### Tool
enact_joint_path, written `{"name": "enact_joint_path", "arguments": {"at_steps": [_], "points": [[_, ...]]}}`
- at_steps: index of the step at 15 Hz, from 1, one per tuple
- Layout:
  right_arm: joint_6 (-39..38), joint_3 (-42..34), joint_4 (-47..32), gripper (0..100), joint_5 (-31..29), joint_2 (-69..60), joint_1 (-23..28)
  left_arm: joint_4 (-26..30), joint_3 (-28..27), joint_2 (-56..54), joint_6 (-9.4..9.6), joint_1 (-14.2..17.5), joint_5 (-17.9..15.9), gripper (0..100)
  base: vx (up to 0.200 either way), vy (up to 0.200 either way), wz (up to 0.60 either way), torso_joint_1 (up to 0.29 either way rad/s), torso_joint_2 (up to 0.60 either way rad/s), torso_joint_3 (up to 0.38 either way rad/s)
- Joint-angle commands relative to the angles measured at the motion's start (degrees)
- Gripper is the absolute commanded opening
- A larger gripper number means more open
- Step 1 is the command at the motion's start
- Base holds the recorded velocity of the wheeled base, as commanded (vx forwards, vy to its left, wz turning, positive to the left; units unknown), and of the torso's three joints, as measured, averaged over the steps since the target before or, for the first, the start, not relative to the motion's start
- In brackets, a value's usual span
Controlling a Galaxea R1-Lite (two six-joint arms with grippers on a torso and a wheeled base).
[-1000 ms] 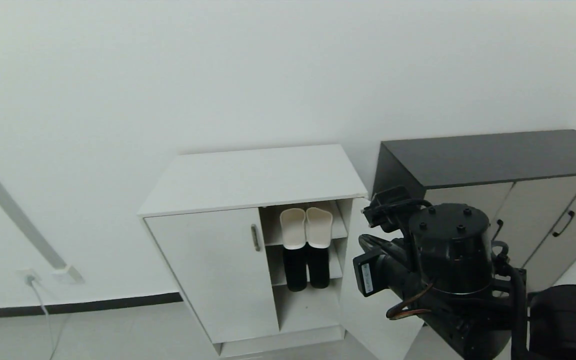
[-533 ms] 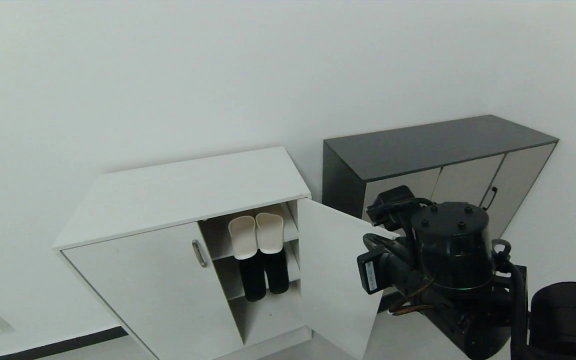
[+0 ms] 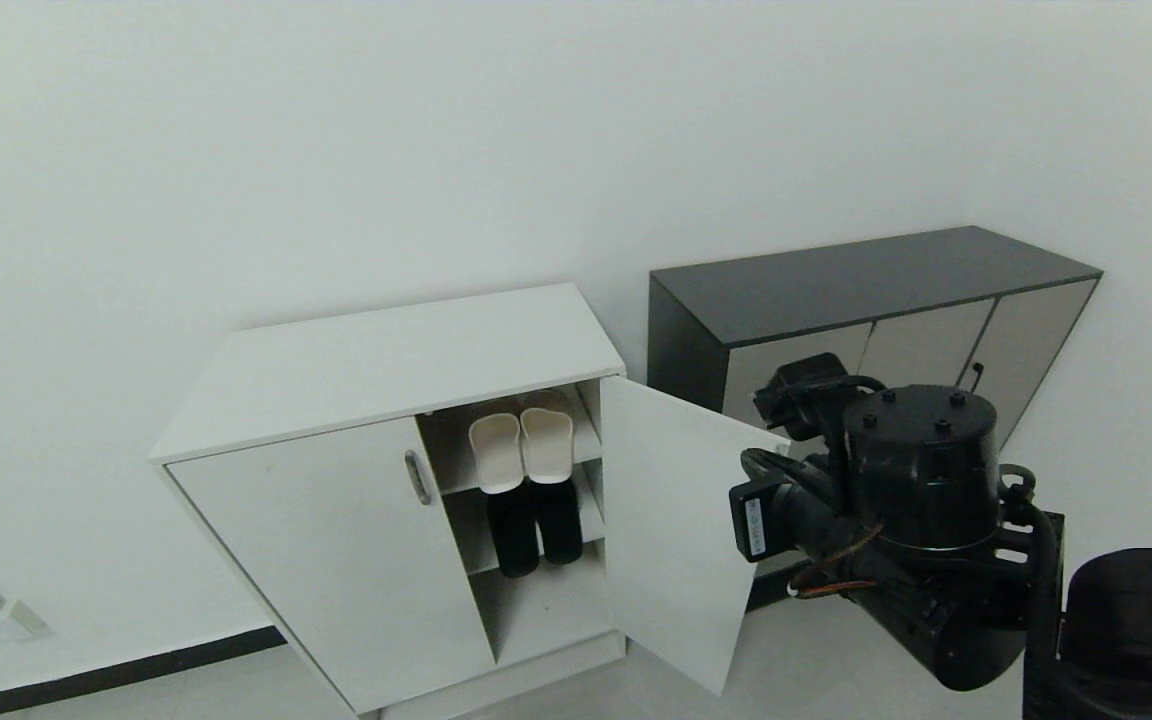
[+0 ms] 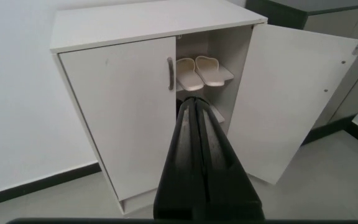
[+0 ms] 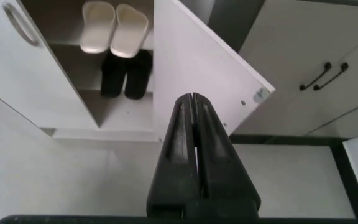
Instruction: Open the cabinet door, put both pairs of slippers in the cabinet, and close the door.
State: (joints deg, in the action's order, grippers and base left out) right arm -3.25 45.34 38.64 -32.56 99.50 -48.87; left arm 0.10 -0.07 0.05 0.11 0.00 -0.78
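Note:
The white cabinet (image 3: 396, 350) stands against the wall with its right door (image 3: 676, 530) swung open and its left door (image 3: 336, 560) closed. A pair of white slippers (image 3: 521, 450) lies on the upper shelf, with a pair of black slippers (image 3: 536, 535) on the shelf below. My left gripper (image 4: 194, 102) is shut and empty, hanging in front of the open compartment, apart from the white slippers (image 4: 204, 68). My right gripper (image 5: 193, 98) is shut and empty, close to the open door (image 5: 197, 62). Beyond it are the white slippers (image 5: 114, 28) and the black slippers (image 5: 126, 74).
A grey cabinet with a dark top (image 3: 876, 285) stands right of the white one, just behind the open door. My right arm (image 3: 916, 470) is in front of it. A cable duct and socket (image 3: 6, 620) sit low on the wall at left. Bare floor lies before the cabinet.
The whole head view has shifted sideways, so the camera moved. Both pairs of slippers stay on their shelves and the right door stays open.

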Motion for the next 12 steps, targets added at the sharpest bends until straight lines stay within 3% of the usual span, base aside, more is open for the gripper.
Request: {"name": "enact_joint_path", "arguments": {"at_steps": [1,4,6,8,12], "points": [[0.18,0.01,0.29,0,0.92,0.61,1.85,-0.01,0.07,0.04,-0.02,0.00,-0.01,0,0.000,0.000,0.00,0.000,0.00,0.000],[0.00,1.60,0.73,0,9.18,2.01,8.09,-0.01,0.07,-0.05,-0.02,0.00,-0.01,0,0.000,0.000,0.00,0.000,0.00,0.000],[0.09,5.20,-0.32,0,11.29,4.48,12.49,-0.01,0.07,-0.05,0.07,0.00,-0.01,0,0.000,0.000,0.00,0.000,0.00,0.000],[-0.26,13.11,-5.86,0,16.13,9.48,18.46,-0.01,0.07,0.04,-0.02,0.00,-0.01,0,0.000,0.000,0.00,0.000,0.00,0.000],[-1.05,22.95,-8.06,0,18.85,17.75,23.56,-0.01,0.07,0.04,-0.02,0.00,-0.01,0,0.000,0.000,0.00,0.000,0.00,0.000]]}}
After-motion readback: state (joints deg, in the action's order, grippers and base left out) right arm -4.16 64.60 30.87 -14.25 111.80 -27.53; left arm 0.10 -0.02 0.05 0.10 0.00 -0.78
